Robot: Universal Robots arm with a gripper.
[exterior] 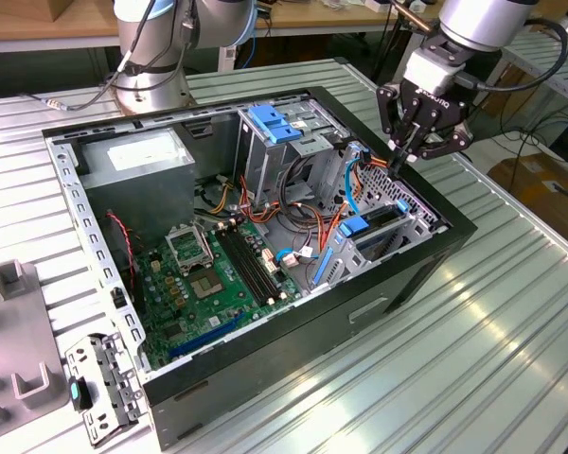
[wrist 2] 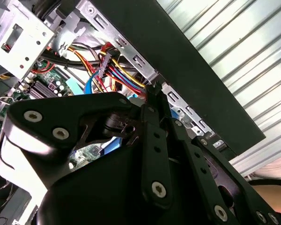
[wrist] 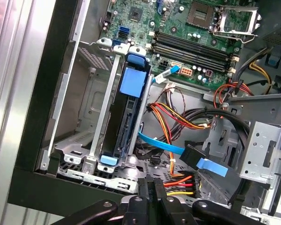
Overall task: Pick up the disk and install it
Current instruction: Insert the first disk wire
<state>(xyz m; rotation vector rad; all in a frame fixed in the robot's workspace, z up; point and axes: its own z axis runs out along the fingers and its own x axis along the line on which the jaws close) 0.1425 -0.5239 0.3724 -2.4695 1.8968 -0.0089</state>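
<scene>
First wrist view: the disk is seen standing on edge inside the drive cage at the corner of the open computer case, its blue rails seated between the cage's metal guides, so the installing is judged to be largely done. The claw is held just above the case wall near that cage, its fingers pressed together on the red, orange and yellow power cable, apart from the disk.
</scene>
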